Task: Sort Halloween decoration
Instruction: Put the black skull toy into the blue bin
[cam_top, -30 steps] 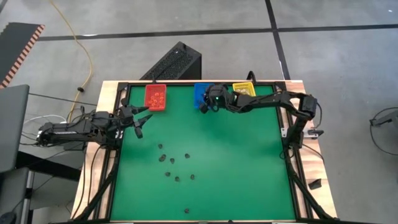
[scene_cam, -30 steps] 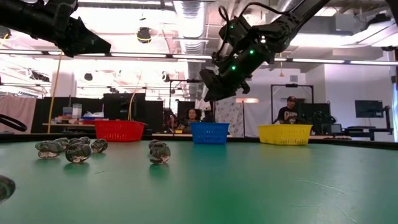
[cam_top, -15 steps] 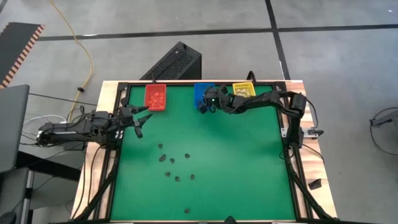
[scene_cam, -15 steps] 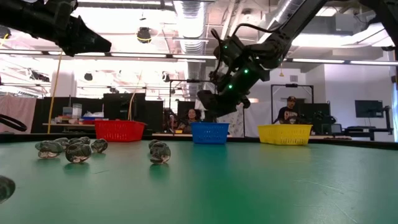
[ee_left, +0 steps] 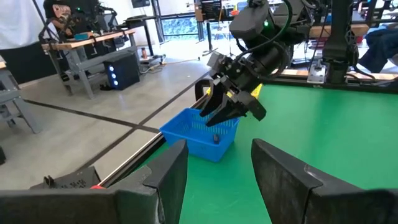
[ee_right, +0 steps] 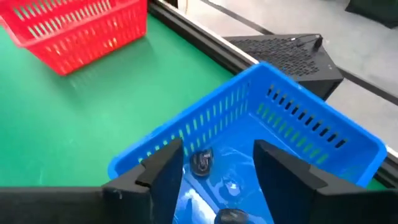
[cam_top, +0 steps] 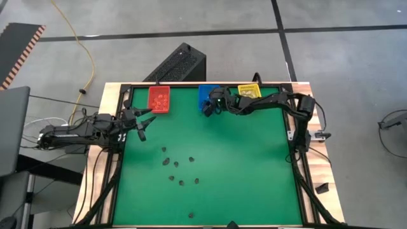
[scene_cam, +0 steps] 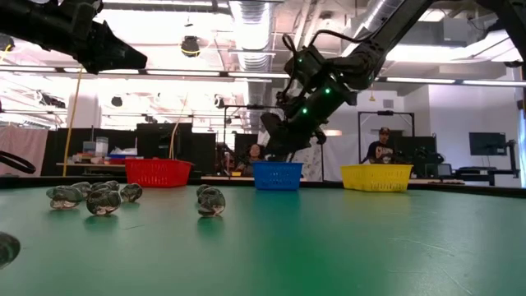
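Small dark, glossy rounded trinkets [cam_top: 176,164] lie scattered on green table [cam_top: 241,165].

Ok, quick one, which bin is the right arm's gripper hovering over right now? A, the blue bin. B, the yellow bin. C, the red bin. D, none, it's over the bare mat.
A: the right gripper hangs over the blue bin, its fingers apart above the dark trinkets lying inside.

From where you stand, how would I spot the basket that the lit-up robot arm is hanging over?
Look along the far edge of the green table, where three small plastic baskets stand in a row. The middle one is the blue basket, directly beneath the right gripper, whose fingers are open. Its neighbours are a red basket and a yellow basket.
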Controlling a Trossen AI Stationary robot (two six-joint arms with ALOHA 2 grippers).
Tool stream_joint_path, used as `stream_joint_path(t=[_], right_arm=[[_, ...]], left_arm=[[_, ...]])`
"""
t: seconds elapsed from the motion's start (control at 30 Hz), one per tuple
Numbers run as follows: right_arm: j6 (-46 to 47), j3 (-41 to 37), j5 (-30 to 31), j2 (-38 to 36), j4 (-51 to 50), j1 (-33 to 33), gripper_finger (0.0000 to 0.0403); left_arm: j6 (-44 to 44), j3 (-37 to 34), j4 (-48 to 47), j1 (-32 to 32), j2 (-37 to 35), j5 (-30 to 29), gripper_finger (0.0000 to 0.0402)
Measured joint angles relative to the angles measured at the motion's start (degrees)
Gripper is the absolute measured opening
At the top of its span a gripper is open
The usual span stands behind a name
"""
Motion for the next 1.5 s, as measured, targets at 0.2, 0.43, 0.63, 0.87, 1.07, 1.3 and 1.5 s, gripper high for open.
stream_joint_path(t=[0.2,0.43,0.63,0.87,1.07,1.3,1.5], right_arm=[[-4.0,0.0,-5.0,-7.5,-0.3,2.9,0.0233],[-8.7,0.0,-13.5,-17.5,-0.8,14.8,0.0234],[-9.2,0.0,-13.2,-15.5,0.3,32.0,0.0234],[-9.1,0.0,-0.6,-1.2,13.2,47.4,0.0234],[-9.0,0.0,9.7,10.5,24.3,51.1,0.0234],[-3.8,0.0,8.1,17.6,29.7,48.9,0.0234],[6.5,0.2,5.1,20.1,27.7,47.4,0.0234]], left_arm=[[0.0,0.0,0.0,0.0,0.0,0.0,0.0169],[-0.6,0.0,0.0,0.0,0.0,0.0,0.0169],[-1.2,0.0,0.0,0.0,0.0,0.0,0.0169],[-2.3,0.0,0.0,0.0,0.0,0.0,0.0169],[-2.5,0.0,0.0,0.0,0.0,0.0,0.0169],[-2.4,0.0,0.0,0.0,0.0,0.0,0.0169],[-2.2,0.0,-0.1,0.0,0.0,0.0,0.0169]])
